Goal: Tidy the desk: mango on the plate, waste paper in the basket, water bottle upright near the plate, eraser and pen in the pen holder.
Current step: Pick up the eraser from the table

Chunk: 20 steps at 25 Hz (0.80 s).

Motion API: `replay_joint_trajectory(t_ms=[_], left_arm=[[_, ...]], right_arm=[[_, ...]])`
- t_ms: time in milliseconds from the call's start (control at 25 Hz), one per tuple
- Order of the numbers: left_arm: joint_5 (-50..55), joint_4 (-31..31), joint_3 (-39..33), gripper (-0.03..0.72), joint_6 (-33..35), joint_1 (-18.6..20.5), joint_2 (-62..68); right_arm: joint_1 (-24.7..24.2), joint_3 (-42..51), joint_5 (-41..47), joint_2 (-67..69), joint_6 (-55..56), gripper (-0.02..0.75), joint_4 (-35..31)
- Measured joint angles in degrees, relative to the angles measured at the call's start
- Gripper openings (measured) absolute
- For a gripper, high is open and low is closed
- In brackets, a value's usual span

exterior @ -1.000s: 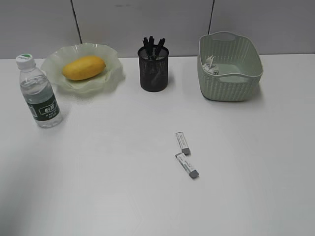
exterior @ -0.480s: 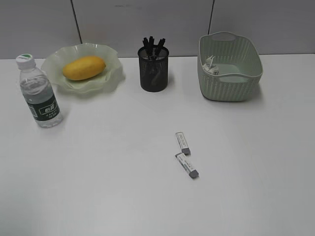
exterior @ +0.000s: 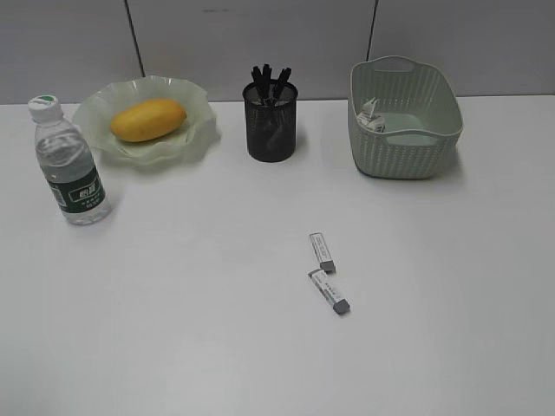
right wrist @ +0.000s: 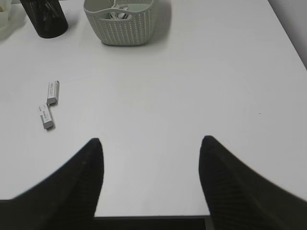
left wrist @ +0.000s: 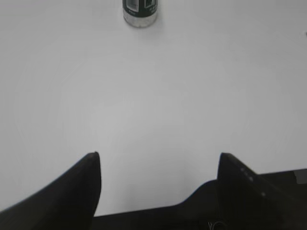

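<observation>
The worktop (exterior: 173, 329) is plain white. The mango (exterior: 148, 119) is yellow-orange, on a pale green translucent plate (exterior: 201, 130). The pen holder (exterior: 270, 121) is black mesh. The basket (exterior: 404, 149) is pale green with woven-pattern sides. The water bottle (exterior: 70, 165) is clear, with a white cap and dark green label. Two erasers (exterior: 329, 290) are white with grey ends.

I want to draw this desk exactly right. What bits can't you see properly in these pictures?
- Pens in the pen holder: only their tops show in the exterior view; the black mesh hides the rest.
- Waste paper in the basket: partly behind the basket wall.
- Water bottle: cut off by the left wrist view's top edge.
- Writing on the two erasers: too small.
</observation>
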<state>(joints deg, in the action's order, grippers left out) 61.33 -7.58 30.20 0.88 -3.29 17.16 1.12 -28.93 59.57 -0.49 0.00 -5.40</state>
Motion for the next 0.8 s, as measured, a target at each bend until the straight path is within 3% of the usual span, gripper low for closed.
replay_joint_trajectory(t_ms=[400, 800], left_arm=[[-0.27, -0.25, 0.00, 0.568, 0.00, 0.00, -12.73], [-0.23, -0.37, -0.18, 0.466, 0.00, 0.00, -17.54]], right_arm=[[0.00, 0.00, 0.00, 0.00, 0.00, 0.498, 0.00], [0.00, 0.05, -0.06, 0.00, 0.00, 0.498, -0.02]])
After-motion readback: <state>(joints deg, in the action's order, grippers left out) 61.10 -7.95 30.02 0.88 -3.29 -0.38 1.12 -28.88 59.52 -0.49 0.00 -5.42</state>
